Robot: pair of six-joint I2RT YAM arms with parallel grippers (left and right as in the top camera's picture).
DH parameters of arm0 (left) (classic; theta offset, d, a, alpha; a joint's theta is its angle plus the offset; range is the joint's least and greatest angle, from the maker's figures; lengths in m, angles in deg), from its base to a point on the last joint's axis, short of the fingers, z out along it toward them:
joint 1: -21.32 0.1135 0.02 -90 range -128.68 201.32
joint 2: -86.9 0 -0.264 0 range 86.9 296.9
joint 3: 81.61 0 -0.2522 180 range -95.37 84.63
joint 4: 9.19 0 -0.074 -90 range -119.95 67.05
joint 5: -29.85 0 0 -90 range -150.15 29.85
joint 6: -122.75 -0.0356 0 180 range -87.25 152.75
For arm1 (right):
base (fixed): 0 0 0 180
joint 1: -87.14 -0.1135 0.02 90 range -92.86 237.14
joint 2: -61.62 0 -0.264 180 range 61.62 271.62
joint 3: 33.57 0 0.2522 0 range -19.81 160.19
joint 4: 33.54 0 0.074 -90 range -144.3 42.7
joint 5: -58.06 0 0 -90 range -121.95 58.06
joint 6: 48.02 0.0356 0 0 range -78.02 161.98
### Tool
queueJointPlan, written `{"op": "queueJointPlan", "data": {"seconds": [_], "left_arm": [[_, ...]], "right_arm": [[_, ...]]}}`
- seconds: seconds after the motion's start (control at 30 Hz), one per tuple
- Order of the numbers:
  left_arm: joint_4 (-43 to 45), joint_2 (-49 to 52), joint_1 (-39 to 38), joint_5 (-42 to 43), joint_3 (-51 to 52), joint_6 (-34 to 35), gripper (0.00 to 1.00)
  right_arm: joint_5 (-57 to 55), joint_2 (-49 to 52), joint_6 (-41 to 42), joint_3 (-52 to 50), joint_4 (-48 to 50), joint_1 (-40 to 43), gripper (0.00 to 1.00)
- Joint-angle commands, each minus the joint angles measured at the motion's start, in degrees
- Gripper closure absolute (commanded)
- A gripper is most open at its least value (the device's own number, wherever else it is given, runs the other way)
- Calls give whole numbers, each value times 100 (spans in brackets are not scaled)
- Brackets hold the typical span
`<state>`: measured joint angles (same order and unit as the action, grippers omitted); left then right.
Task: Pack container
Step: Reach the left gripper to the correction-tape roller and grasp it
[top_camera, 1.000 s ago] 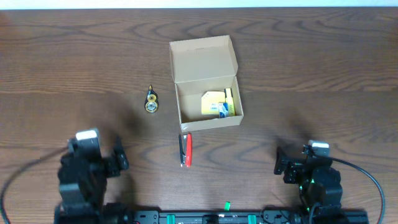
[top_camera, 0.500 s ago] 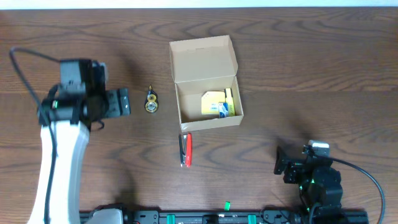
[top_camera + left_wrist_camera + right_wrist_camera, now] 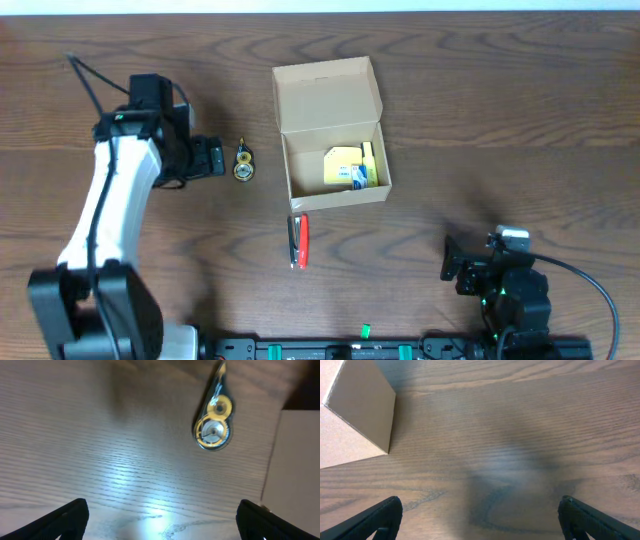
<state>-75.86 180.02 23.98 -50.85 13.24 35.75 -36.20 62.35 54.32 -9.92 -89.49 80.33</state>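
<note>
The tan cardboard container (image 3: 335, 190) stands open at the table's middle, its flap lid (image 3: 327, 92) tilted back. Inside lie a pale yellow sticky-note pad (image 3: 343, 163) and small items. A clear correction-tape dispenser with gold wheels (image 3: 243, 162) lies left of the box; it also shows in the left wrist view (image 3: 214, 427). A red and black stapler (image 3: 299, 240) lies in front of the box. My left gripper (image 3: 212, 158) is open and empty, just left of the dispenser. My right gripper (image 3: 453, 262) is open and empty at the front right. The box corner shows in the right wrist view (image 3: 357, 415).
The wooden table (image 3: 500, 120) spreads all round. A small green piece (image 3: 365, 328) lies at the front edge by the black rail. The box side shows at the right edge of the left wrist view (image 3: 295, 470).
My left arm has swung up from the front left and moved right, ending next to the tape dispenser. The right arm has not moved.
</note>
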Motion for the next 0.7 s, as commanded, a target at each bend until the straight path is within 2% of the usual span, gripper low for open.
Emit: {"op": "queueJointPlan", "data": {"seconds": [0.0,0.17,0.43,0.67], "left_arm": [[39,256,-131,118,-188,42,4],[122,752,-341,81,-568,44,5],[-212,1648,-586,-122,-1661,-155,5],[-269,2048,-695,-219,-1856,-166,5]], "right_arm": [[20,-42,-83,-61,-15,35,1],[20,-42,-83,-61,-15,37,1],[20,-42,-83,-61,-15,37,1],[20,-42,-83,-61,-15,37,1]]}}
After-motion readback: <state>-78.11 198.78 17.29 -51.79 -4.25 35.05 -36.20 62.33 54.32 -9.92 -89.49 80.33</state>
